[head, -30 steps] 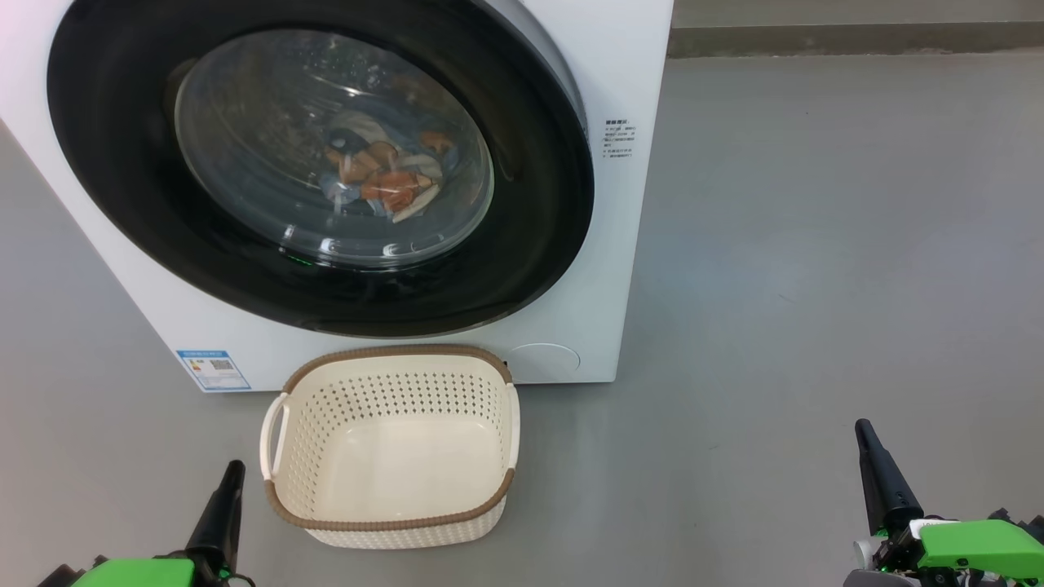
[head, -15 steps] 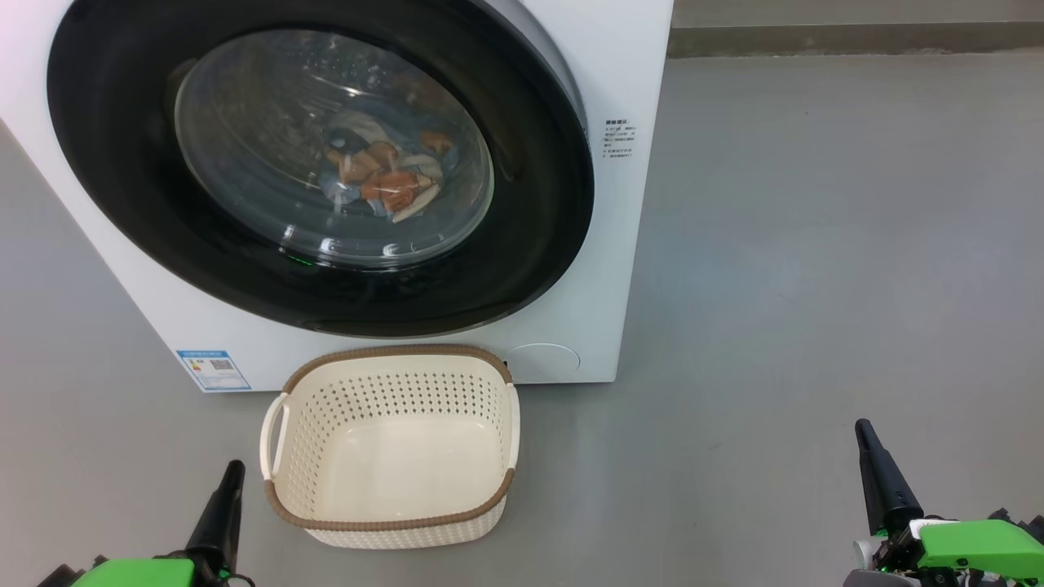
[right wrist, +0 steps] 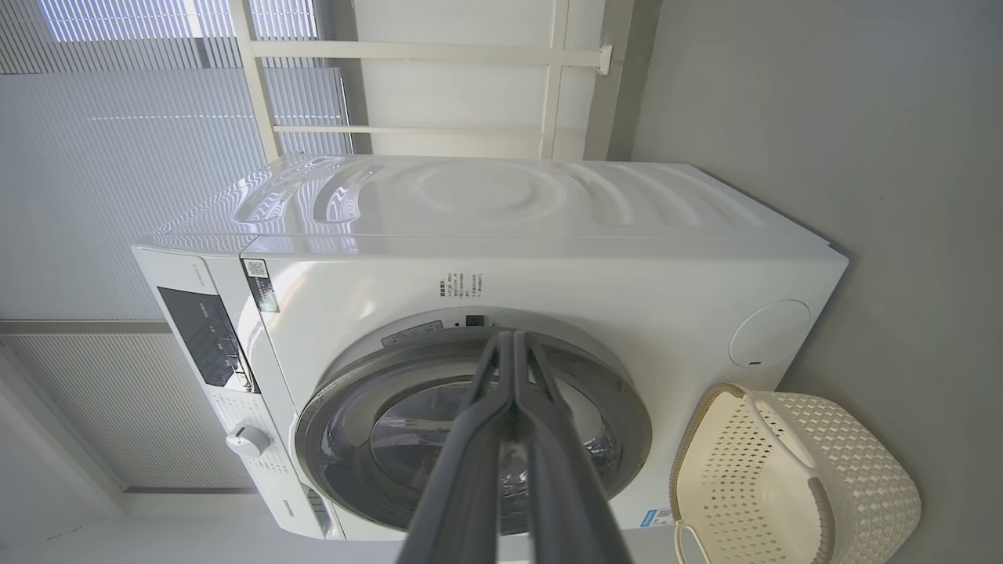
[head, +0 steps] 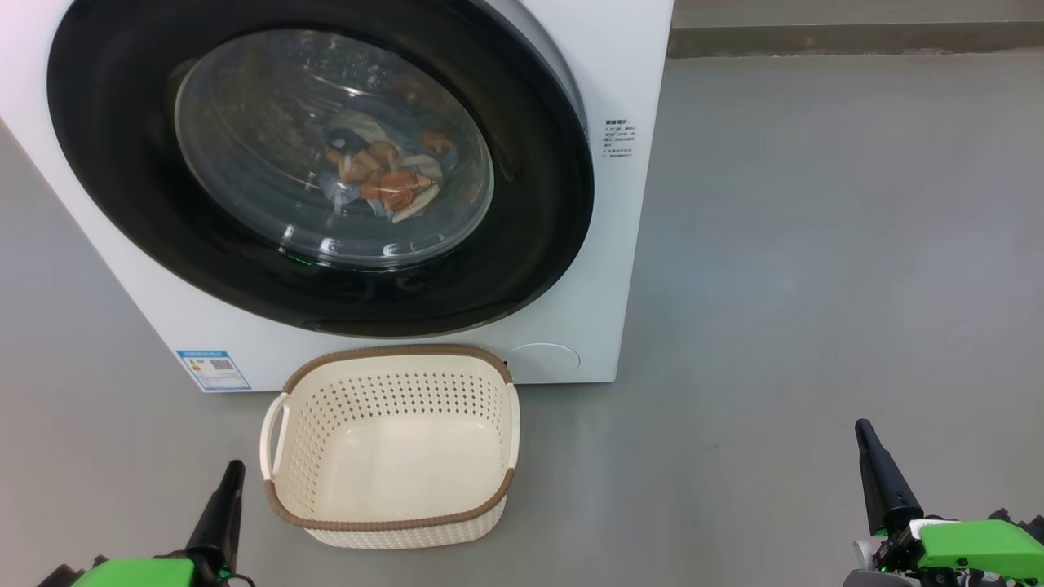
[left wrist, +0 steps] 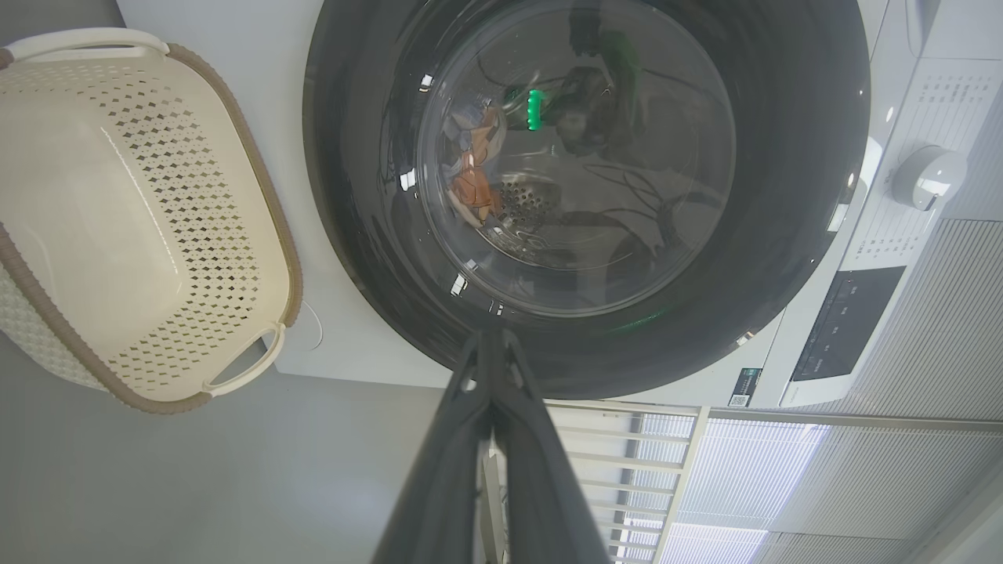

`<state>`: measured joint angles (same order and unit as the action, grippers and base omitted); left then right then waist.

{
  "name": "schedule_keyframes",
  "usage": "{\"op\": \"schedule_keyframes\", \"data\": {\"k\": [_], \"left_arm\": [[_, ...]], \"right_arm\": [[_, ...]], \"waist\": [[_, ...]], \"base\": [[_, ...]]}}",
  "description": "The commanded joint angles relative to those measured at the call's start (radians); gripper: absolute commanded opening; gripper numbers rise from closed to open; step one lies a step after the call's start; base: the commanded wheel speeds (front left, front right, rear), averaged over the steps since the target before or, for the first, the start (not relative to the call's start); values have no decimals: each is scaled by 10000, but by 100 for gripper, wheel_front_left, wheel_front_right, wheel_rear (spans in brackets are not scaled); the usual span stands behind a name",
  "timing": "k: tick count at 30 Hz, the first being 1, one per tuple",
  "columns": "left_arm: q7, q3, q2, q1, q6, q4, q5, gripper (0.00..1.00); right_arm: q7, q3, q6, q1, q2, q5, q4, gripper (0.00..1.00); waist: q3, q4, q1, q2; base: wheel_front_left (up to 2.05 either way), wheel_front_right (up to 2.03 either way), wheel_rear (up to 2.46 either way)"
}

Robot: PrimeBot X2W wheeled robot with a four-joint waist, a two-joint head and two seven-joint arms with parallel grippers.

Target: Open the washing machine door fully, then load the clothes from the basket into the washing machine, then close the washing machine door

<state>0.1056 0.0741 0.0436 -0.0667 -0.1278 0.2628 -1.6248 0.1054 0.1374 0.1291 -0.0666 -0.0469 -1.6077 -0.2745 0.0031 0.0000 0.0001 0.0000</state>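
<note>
Orange-brown, cream and grey-blue clothes (head: 383, 183) lie behind the white washing machine's (head: 624, 65) shut black round door (head: 538, 244), cream perforated basket (head: 391, 352) on the grey floor (head: 816, 244) before it. Left tool (head: 234, 469) and right tool (head: 862, 428) are pinched narrow.

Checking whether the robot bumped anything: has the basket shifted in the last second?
No. The basket keeps its spot, its rim just as close to the blue label sticker on the washing machine.

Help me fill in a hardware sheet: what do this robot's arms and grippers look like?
The left gripper and right gripper each have long, matte dark grey fingers tapering to narrow tips, mounted on a bright green shell. By the right shell sit a small white piece and black fittings. Markings are too small to tell.
</note>
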Motion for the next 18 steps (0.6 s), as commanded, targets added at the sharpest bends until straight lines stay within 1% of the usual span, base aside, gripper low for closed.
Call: {"op": "schedule_keyframes", "data": {"k": [1, 18], "left_arm": [[43, 356, 102, -409, -29, -178, 128, 0], [53, 367, 94, -411, -29, -178, 138, 0]], "right_arm": [[82, -231, 16, -414, -38, -5, 297, 0], [83, -230, 16, -414, -37, -3, 297, 0]], "waist": [[0, 0, 0, 0], [0, 0, 0, 0]], "base": [[0, 0, 0], [0, 0, 0]]}}
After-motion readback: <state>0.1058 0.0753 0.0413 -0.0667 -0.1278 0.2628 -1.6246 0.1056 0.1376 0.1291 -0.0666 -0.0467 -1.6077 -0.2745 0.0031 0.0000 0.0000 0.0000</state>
